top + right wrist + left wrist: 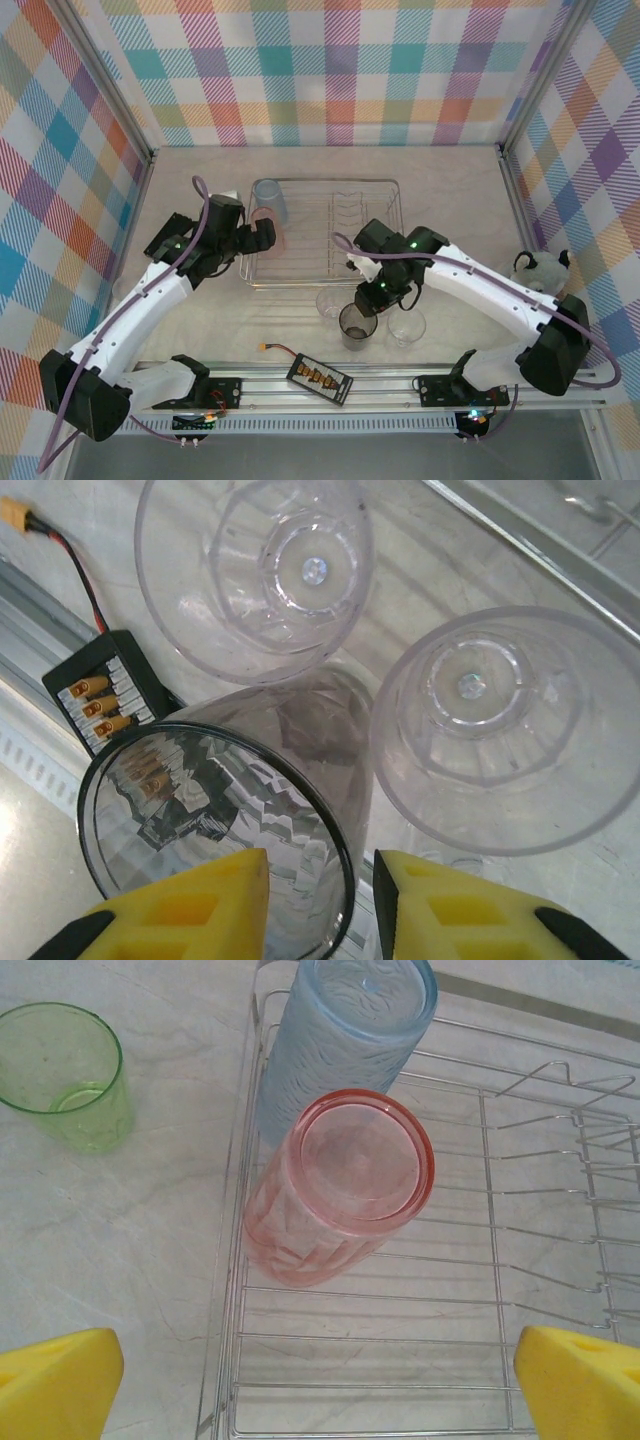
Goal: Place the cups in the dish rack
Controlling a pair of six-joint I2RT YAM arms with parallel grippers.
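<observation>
Right wrist view is showing the right gripper straddling the rim of the grey cup. One yellow finger is sitting inside the mouth and the other outside, with the thin wall running between the jaws. They are standing narrow, but I cannot tell whether the pads are pressing the plastic yet. Just beyond the jaws a clear cup and a second clear cup are standing mouth up, the second one crowding close against the grey one. These cups are looking light, thin-walled and fairly stiff, with smooth moulded sides that are likely slippery. A hard squeeze may be flexing the wall rather than breaking it, so a moderate pinch on the wall just below the rim seems the sensible hold, taken clear of the neighbour. Beyond the inside finger a black board with gold contacts and a red wire is lying flat. No brand, label or readable writing is showing on it or on any cup. Left wrist view is showing the left gripper spread wide and holding nothing over the dish rack. Straight ahead between the jaws, the pink cup and the blue cup are sitting bottom up inside the rack. Ahead of the left-hand fingertip, a green cup is waiting outside it on the table.
</observation>
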